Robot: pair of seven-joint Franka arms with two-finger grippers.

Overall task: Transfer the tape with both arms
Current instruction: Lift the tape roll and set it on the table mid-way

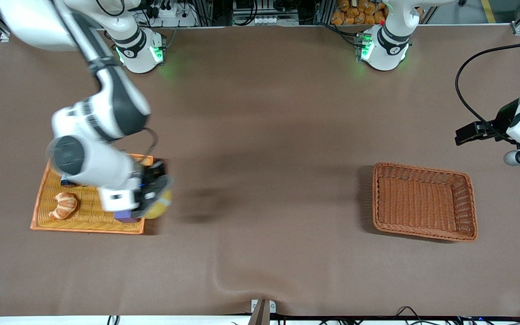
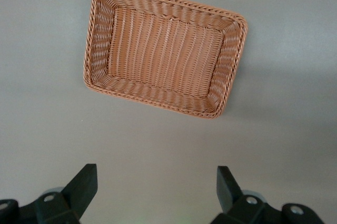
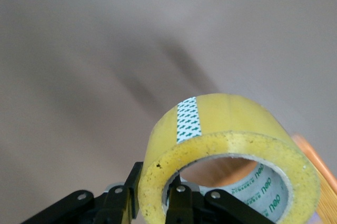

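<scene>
The tape (image 3: 231, 145) is a yellowish roll with a wide hollow core. My right gripper (image 3: 156, 192) is shut on its wall, one finger outside and one inside the core. In the front view the right gripper (image 1: 154, 198) holds the tape (image 1: 158, 208) in the air over the edge of the flat orange tray (image 1: 48, 198). My left gripper (image 2: 157, 182) is open and empty, up over the table by the left arm's end. In the front view the left gripper (image 1: 467, 133) waits above the table.
A brown wicker basket (image 1: 463, 225) stands toward the left arm's end; it also shows in the left wrist view (image 2: 100, 39). A tan croissant (image 1: 63, 205) and a purple block (image 1: 127, 215) lie on the tray.
</scene>
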